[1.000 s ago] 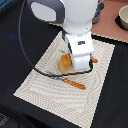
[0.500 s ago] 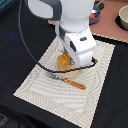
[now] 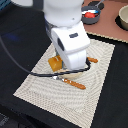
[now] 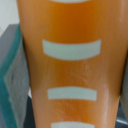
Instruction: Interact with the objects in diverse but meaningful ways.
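The golden-yellow bread loaf point(image 3: 54, 62) is held in my gripper above the striped placemat point(image 3: 55, 95), half hidden behind my arm. In the wrist view the loaf point(image 4: 70, 65) fills almost the whole picture as an orange surface with pale stripes, so it is very near the camera. My gripper point(image 3: 64, 63) is closed on the loaf, under the white hand, and a grey finger pad shows at the left edge of the wrist view. A blue-grey pot point(image 3: 92, 18) holding the red tomato point(image 3: 90, 14) stands at the far side. The sausage and the pan are out of view.
An orange-handled utensil point(image 3: 74, 83) lies on the mat near the loaf, and another orange-handled utensil point(image 3: 93, 60) pokes out at the exterior view's right of my hand. A round beige bowl point(image 3: 123, 17) sits at the far right. A black cable point(image 3: 40, 75) trails across the mat.
My hand has moved up and sideways with the loaf. The utensils have stayed where they were.
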You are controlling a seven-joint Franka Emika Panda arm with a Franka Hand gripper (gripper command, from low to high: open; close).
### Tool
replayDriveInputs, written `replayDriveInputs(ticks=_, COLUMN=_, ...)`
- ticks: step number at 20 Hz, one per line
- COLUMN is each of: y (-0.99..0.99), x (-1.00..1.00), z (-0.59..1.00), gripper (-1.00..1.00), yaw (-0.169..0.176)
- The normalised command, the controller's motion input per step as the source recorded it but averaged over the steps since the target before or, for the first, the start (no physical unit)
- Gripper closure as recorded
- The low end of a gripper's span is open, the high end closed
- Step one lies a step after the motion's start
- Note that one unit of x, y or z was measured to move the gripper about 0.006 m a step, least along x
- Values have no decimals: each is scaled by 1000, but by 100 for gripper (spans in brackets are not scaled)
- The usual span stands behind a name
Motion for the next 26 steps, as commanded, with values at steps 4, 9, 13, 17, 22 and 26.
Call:
replayDriveInputs(ticks=4, y=-566, x=-73, z=128, gripper=100, yaw=-141)
replayDriveInputs(ticks=9, y=-459, x=-223, z=-246, gripper=100, yaw=-175)
replayDriveInputs(ticks=13, y=-353, x=-429, z=-576, gripper=100, yaw=-185)
replayDriveInputs(ticks=17, y=-254, x=-571, z=-654, gripper=100, yaw=-114)
replayDriveInputs(ticks=22, y=-53, x=-168, z=-588, gripper=100, yaw=-58)
replayDriveInputs(ticks=26, y=16, x=42, z=-382, gripper=100, yaw=-16)
